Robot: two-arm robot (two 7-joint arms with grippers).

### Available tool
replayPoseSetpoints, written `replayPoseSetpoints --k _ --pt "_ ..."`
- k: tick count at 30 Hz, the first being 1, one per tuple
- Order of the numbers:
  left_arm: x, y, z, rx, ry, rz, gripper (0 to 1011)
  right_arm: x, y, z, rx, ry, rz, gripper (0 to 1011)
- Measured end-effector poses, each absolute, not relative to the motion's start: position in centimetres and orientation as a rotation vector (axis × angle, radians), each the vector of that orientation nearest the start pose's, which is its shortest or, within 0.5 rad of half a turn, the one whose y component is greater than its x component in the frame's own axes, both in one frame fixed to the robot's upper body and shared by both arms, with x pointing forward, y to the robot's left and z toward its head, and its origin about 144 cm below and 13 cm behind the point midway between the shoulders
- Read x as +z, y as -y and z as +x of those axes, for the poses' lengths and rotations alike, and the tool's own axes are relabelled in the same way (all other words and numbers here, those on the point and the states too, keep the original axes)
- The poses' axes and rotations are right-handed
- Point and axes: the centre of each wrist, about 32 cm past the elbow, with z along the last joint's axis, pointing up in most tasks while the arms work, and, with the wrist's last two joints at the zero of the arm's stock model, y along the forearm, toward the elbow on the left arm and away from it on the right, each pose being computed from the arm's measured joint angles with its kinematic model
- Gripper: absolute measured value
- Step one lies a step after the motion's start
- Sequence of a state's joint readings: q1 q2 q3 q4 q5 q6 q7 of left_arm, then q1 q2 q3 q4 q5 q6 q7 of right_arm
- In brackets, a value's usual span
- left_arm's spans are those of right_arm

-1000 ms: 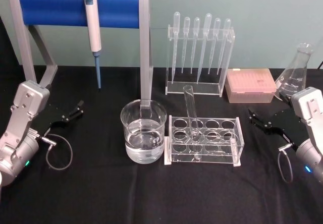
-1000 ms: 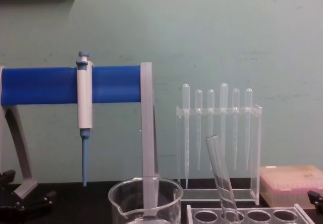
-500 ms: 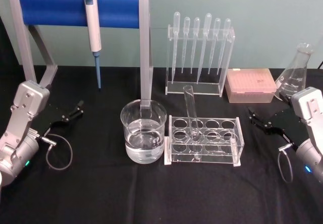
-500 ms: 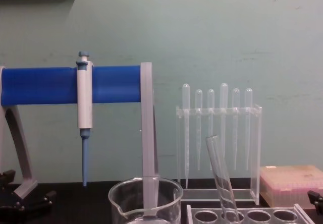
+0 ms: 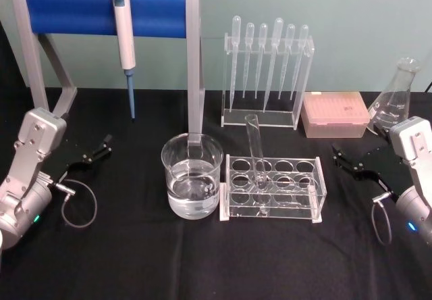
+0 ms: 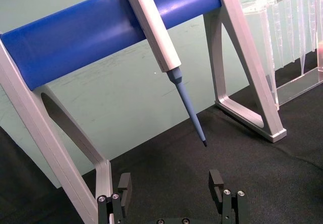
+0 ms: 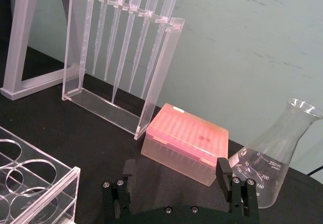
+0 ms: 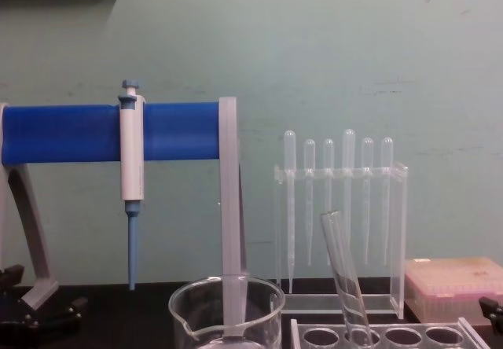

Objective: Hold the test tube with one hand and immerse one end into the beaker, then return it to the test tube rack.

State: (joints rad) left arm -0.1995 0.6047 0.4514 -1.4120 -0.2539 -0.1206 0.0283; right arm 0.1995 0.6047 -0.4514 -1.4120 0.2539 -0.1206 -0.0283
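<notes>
My left gripper (image 5: 102, 147) and right gripper (image 5: 339, 158) hang wide and empty, either side. The tube (image 5: 255, 146) leans in the rack (image 5: 317, 178), beside the beaker (image 5: 177, 178).

Black table (image 5: 202, 259). Test tube (image 5: 256, 155) stands in the clear test tube rack (image 5: 317, 186) at centre, second hole from the rack's left end, its open rim leaning back and slightly left. Beaker (image 5: 171, 171), part-filled with clear liquid, sits just beside the rack's left end. Left gripper (image 5: 106, 144) rests low at the far left and right gripper (image 5: 337, 158) at the far right, both with fingers parted and well apart from the glassware.
</notes>
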Motion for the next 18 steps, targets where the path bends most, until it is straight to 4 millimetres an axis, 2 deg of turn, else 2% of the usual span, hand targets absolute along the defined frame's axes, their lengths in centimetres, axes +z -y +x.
replayPoseSetpoints --k 10,18 --pt "114.0 -31.0 48.9 1.248 0.285 0.304 1000 114.1 31.1 48.7 -1.249 0.288 -0.303 1002" --pt "114.0 -31.0 48.9 1.248 0.285 0.304 1000 115.5 31.5 46.6 -1.243 0.311 -0.318 1002"
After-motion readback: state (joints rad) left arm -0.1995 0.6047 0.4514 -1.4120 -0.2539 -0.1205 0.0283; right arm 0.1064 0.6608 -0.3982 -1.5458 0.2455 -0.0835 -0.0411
